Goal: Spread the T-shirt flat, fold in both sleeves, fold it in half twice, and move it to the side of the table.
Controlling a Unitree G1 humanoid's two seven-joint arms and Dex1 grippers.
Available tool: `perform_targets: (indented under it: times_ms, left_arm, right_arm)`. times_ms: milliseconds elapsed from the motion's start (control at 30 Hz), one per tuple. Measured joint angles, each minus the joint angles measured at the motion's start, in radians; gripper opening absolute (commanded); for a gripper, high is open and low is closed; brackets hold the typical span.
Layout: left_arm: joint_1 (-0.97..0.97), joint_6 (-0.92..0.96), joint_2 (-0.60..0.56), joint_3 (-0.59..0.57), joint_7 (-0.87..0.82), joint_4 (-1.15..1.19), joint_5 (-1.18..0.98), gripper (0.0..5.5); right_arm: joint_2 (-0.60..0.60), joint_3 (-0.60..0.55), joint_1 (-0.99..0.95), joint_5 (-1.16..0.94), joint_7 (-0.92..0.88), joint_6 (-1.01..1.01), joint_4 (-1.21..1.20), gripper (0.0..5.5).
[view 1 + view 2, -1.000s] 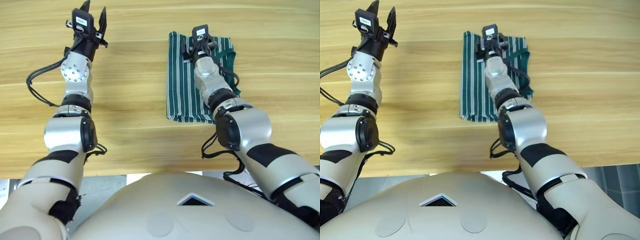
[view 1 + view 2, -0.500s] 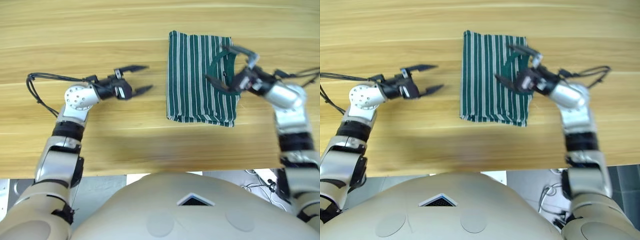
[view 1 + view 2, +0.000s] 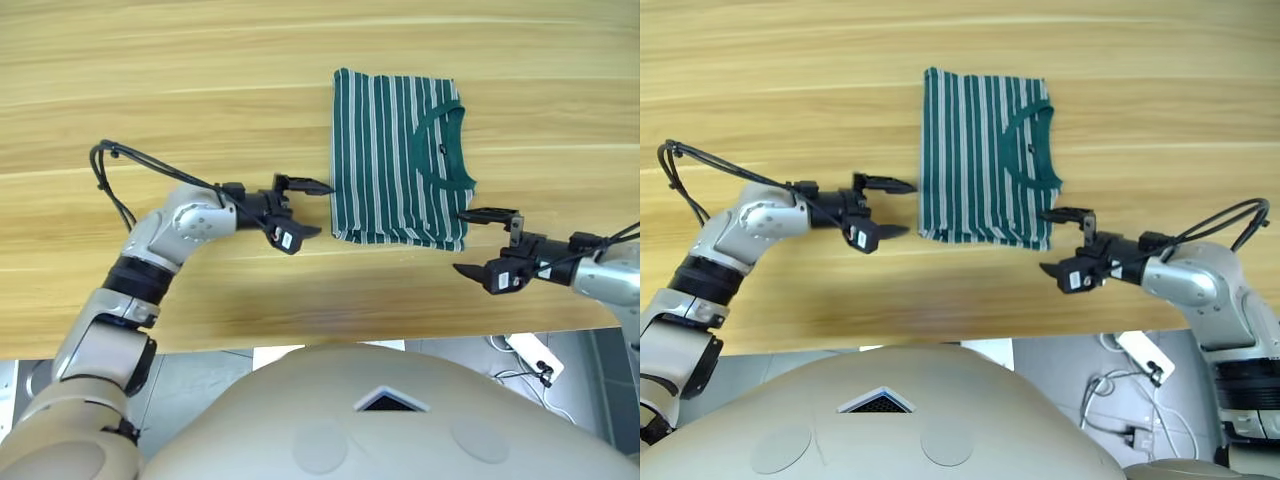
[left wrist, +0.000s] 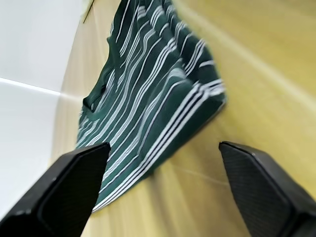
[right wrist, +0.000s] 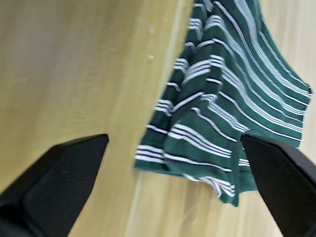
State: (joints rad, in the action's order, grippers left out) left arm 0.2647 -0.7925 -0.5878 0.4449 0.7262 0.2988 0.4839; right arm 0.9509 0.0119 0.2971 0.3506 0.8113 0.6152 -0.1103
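On the wooden table (image 3: 200,80), a folded green striped T-shirt (image 3: 395,160). Just beside its near left corner, left gripper (image 3: 322,208), spread wide, empty. Near its right corner, right gripper (image 3: 460,241), likewise. Neck label (image 3: 440,152) too small to read.

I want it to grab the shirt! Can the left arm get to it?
Probably yes. The left gripper is open and sits right beside the shirt's near corner, with just bare table between them.
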Motion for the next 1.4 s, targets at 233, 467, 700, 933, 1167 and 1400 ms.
perform_targets:
  times_ms: [233, 467, 700, 933, 1167, 1400]
  left_arm:
    - [0.024, -0.035, 0.008, 0.056, -0.047, 0.022, 0.020, 4.16]
    - [0.034, -0.066, 0.010, 0.099, -0.048, 0.040, -0.008, 3.36]
    - [0.039, -0.074, 0.010, 0.124, -0.049, 0.055, -0.005, 2.29]
    - [0.039, -0.079, 0.010, 0.136, -0.062, 0.067, 0.017, 1.05]
    - [0.049, -0.082, 0.008, 0.137, -0.064, 0.066, 0.019, 0.25]
    - [0.037, -0.081, -0.013, 0.137, -0.037, 0.051, -0.027, 0.21]
  right_arm:
    - [0.007, 0.040, -0.031, 0.042, -0.072, -0.007, 0.044, 3.97]
    - [0.014, 0.068, -0.035, 0.053, -0.095, -0.021, 0.065, 2.64]
    - [0.020, 0.087, -0.030, 0.064, -0.106, -0.030, 0.067, 1.44]
    - [0.020, 0.105, -0.029, 0.067, -0.116, -0.042, 0.071, 0.15]
    - [0.020, 0.114, -0.030, 0.068, -0.136, -0.043, 0.075, 0.12]
    - [0.021, 0.114, -0.026, 0.067, -0.146, -0.043, 0.075, 0.12]
